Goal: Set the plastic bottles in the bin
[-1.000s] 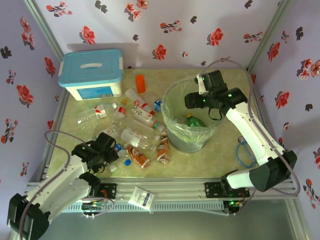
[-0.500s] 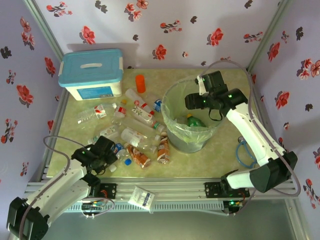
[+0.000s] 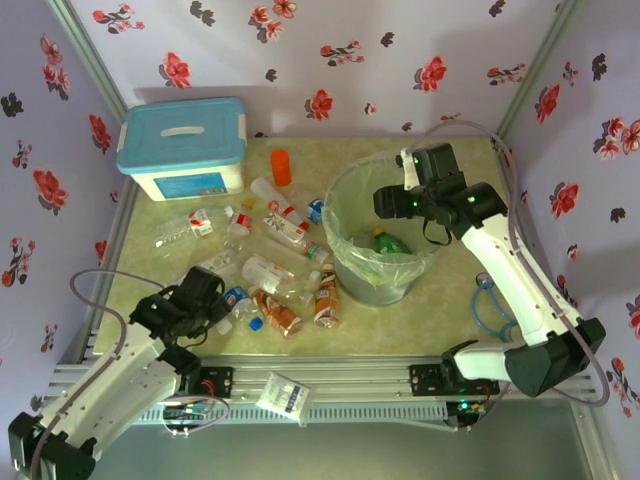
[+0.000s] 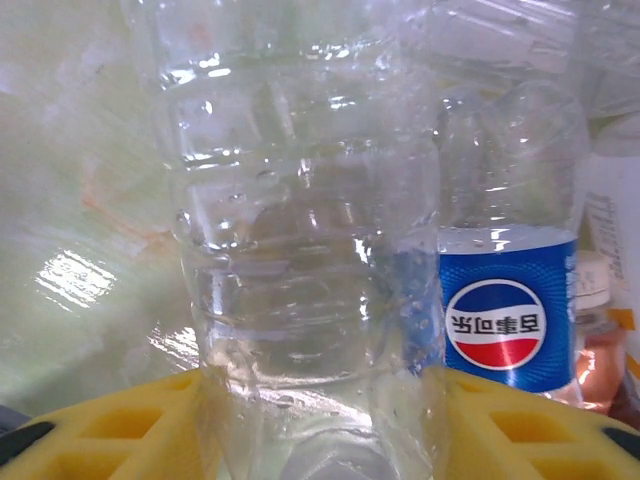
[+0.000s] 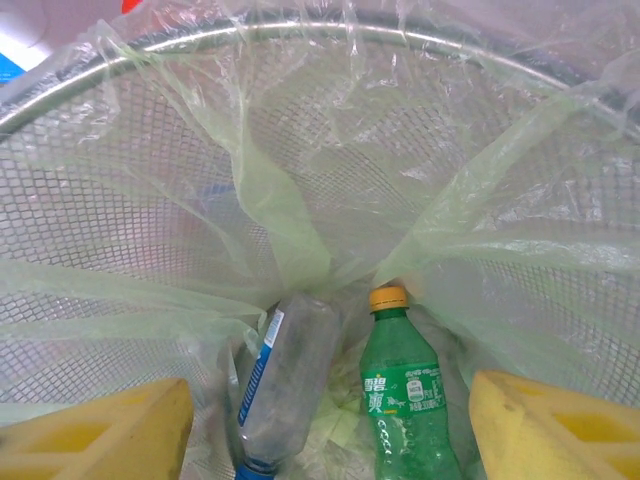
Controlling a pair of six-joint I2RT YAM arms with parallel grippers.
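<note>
Several plastic bottles (image 3: 275, 250) lie in a heap on the table left of the bin (image 3: 345, 190). My left gripper (image 3: 205, 295) sits at the heap's near-left edge. In the left wrist view its yellow pads (image 4: 120, 430) press both sides of a clear unlabelled bottle (image 4: 300, 250), and the left gripper (image 4: 315, 430) is closing on it. A blue-labelled Pepsi bottle (image 4: 510, 310) lies just to the right. My right gripper (image 3: 390, 203) hovers open over the bin (image 5: 300, 30). Below the right gripper (image 5: 330, 420) lie a green bottle (image 5: 405, 390) and a clear blue-capped bottle (image 5: 290, 370).
A white box with a blue lid (image 3: 183, 148) stands at the back left, with a short orange cylinder (image 3: 281, 167) beside it. A blue cable coil (image 3: 487, 305) lies right of the bin. A small packet (image 3: 283, 393) rests on the front rail.
The left gripper's jaws have closed in on the clear bottle, and that arm has shifted slightly upward. The right gripper has drifted a little upward above the bin.
</note>
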